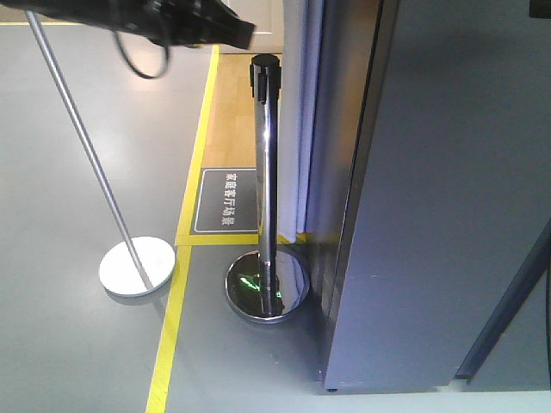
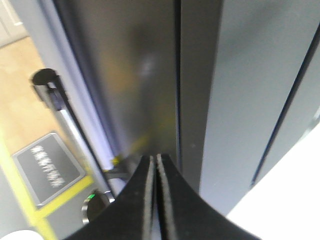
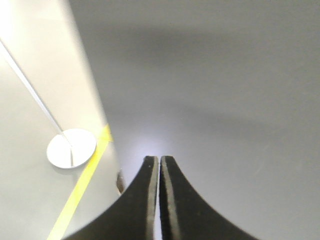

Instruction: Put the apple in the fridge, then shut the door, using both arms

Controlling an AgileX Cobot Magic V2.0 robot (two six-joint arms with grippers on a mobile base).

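The fridge [image 1: 344, 129] stands at the right as a tall dark grey body. Its door [image 1: 448, 215] shows only the grey outer face, and no white interior is visible. The apple is out of view. My left gripper [image 2: 155, 158] is shut and empty. It points at the dark seam between two of the fridge's [image 2: 140, 75] grey panels, close in front of it. My right gripper [image 3: 159, 159] is shut on nothing, close to the plain grey door [image 3: 215, 90] face. Whether either gripper touches the surface cannot be told.
A chrome stanchion post [image 1: 265, 172] on a round base [image 1: 267, 288] stands just left of the fridge. A white round stand base [image 1: 136, 265] with a slanted pole lies further left. Yellow floor tape [image 1: 176, 284] and a dark floor sign [image 1: 229, 200] are visible. A black arm part [image 1: 172, 21] crosses the top.
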